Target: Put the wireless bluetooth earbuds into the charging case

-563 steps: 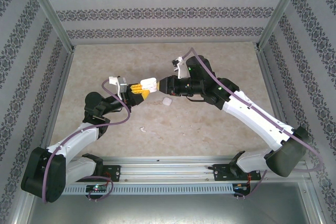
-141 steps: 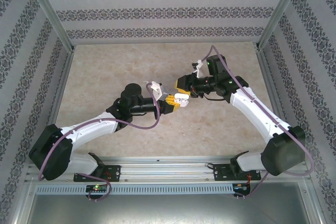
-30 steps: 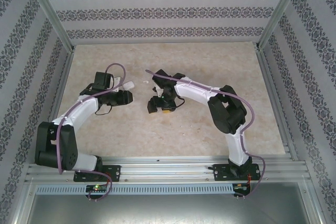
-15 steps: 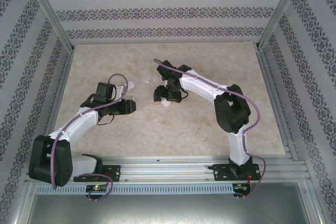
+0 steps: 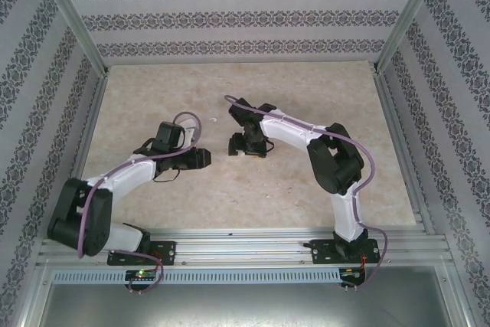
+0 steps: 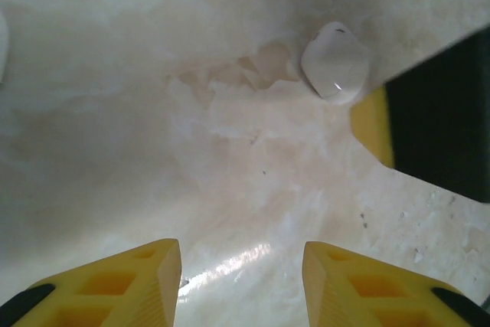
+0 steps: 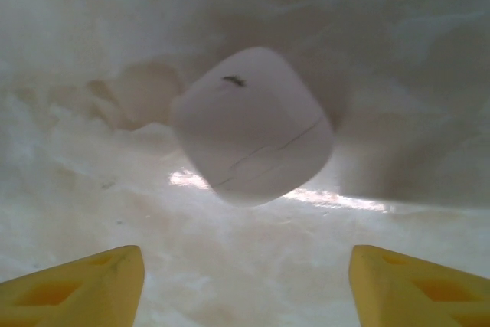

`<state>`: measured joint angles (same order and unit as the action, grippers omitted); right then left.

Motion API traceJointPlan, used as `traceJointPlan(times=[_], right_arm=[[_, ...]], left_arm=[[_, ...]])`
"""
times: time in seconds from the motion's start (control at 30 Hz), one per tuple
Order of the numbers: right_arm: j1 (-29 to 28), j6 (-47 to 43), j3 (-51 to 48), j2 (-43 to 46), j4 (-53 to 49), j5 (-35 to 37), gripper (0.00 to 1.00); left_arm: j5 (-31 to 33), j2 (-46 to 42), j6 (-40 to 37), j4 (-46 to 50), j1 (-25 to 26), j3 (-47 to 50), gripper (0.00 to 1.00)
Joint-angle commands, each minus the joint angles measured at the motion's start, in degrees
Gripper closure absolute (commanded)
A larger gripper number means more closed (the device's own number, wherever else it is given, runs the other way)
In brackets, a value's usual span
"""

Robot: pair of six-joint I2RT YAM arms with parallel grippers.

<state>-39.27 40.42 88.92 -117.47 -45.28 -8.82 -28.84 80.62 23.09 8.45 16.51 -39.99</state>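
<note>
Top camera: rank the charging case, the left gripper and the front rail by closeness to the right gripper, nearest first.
1. charging case: directly under the right gripper, in line with the gap between its open fingers.
2. left gripper: a short way to its left.
3. front rail: along the table's near edge, farthest.

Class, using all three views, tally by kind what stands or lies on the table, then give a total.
Robot arms: 2 (left arm, right arm)
White charging cases: 2
Small white piece, too small to name: 1
Total: 5
</note>
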Motion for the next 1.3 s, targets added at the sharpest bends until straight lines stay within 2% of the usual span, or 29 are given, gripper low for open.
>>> traceJointPlan(times=[0.0, 0.13, 0.3, 0.4, 0.7, 1.27], right_arm=[[-1.65, 0.32, 0.02, 1.42, 0.85, -0.87, 0.39], [-3.53, 1.5, -0.2, 0.5, 5.52, -2.0, 0.58], [-3.27, 2.91, -3.3, -0.2, 11.42, -3.96, 0.64], [-2.35, 3.64, -4.55, -0.96, 13.72, -5.69, 0.65], [1.14, 3.96, -11.24, 0.88, 17.24, -3.95, 0.65], [5.77, 2.12, -14.36, 6.05, 15.28, -1.21, 0.64]], left_arm=[[1.91, 3.86, 0.58, -0.98, 0.36, -7.13, 0.55], [0.17, 8.66, 0.24, -3.29, 0.4, -11.93, 0.56], [-2.47, 15.18, 1.58, -0.97, 1.28, -20.71, 0.59], [-1.61, 17.33, 1.9, -3.11, 1.9, -22.22, 0.6], [-2.0, 19.68, 2.69, -3.54, 2.75, -23.66, 0.61], [-2.0, 19.58, 1.62, -3.83, 3.13, -21.72, 0.61]])
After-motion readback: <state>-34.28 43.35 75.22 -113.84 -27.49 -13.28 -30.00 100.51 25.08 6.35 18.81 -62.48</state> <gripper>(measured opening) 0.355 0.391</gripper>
